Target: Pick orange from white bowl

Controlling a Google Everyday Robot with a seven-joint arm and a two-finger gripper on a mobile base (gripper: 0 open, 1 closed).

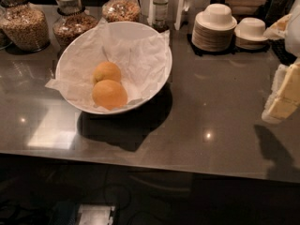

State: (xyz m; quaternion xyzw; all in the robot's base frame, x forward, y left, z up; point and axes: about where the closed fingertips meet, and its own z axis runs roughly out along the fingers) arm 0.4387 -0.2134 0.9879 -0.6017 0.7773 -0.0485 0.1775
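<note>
Tool [285, 95] at right edge, fully open, two oranges [109, 93] in white bowl [157, 86], well apart leftward

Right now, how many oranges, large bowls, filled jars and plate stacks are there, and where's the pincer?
Oranges: 2
Large bowl: 1
Filled jars: 3
Plate stacks: 2
Total: 8
Pincer: right edge, apart from the bowl.

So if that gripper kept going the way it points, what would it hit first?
Probably the dark counter: the gripper, at the right edge, tilts down-left, well short of the white bowl. Depth is unclear.
</note>
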